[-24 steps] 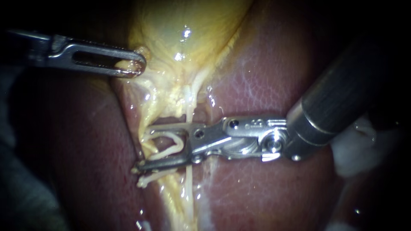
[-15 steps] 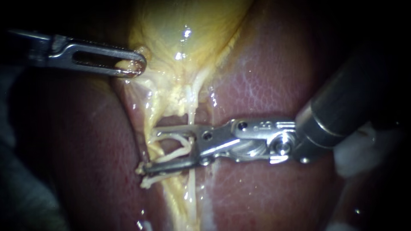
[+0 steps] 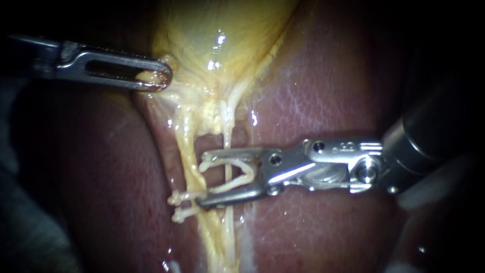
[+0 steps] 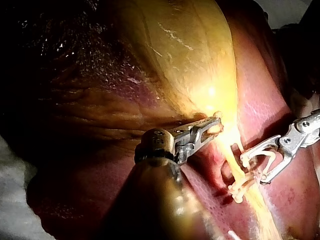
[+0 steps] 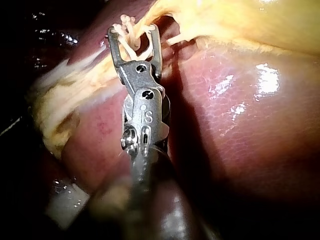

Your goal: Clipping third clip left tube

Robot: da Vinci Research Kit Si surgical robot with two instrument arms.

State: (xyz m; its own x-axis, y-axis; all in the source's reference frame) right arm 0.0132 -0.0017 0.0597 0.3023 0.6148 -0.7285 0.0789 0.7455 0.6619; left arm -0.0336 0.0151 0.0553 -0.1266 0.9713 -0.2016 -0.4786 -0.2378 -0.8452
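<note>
On the endoscope, right instrument (image 3: 202, 178) holding a loaded clip (image 3: 250, 171) in pretty wide jaws, 2 placed clips (image 3: 179, 198) on left tube (image 3: 189, 156) just beside, left wrist view shows left instrument (image 4: 215, 126) pinching gallbladder (image 4: 190, 50) with both jaws

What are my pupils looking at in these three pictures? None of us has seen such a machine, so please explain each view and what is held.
This is a surgical robot practising on a pig's liver and yellow gallbladder. It works through two thin rods, called instruments, each ending in small jaws. One picture comes from the endoscope, a camera close to the tissue. The other two come from cameras on each instrument's arm. The left instrument grips the gallbladder's edge. The right instrument carries an open white clip between its jaws. A thin pale tube crosses the gap between them; whether it lies inside the clip I cannot tell. Beside it, a thicker yellow tube wears two white clips.
</note>
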